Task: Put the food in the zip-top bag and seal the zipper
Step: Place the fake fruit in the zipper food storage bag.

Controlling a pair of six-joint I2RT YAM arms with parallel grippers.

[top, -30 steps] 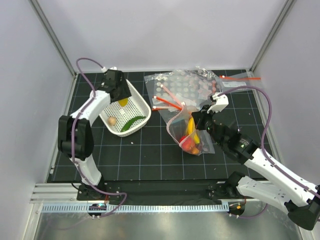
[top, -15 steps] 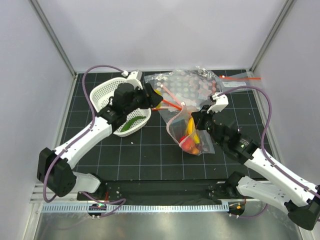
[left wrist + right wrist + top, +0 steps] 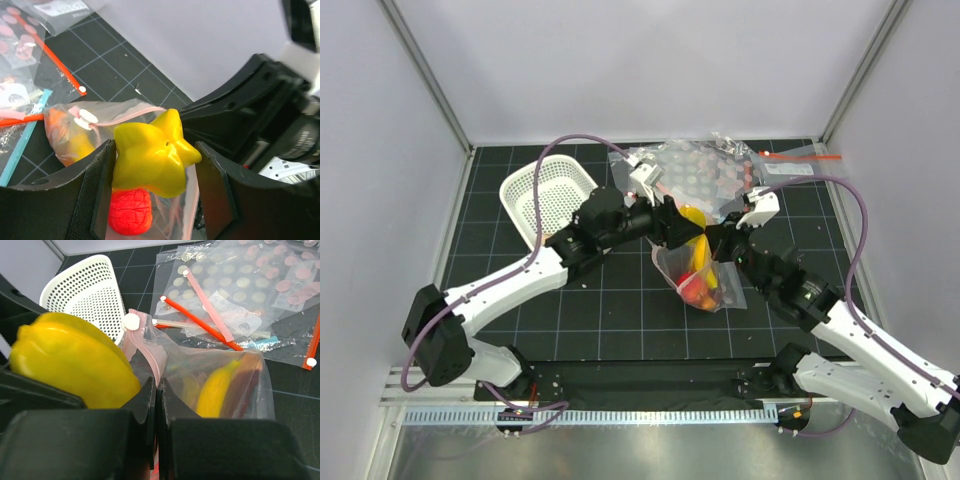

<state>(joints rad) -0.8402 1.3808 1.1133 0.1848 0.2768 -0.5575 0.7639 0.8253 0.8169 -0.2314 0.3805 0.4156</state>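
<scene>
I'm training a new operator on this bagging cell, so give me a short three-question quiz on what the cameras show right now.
1. True or false: the left gripper holds the yellow star-shaped piece.
2. What is the right gripper pinching? A) the white basket B) the zip-top bag at its edge C) the banana
3. Fill in: the red berry-like piece lies inside the ____.
Key: 1 true; 2 B; 3 zip-top bag.
</scene>
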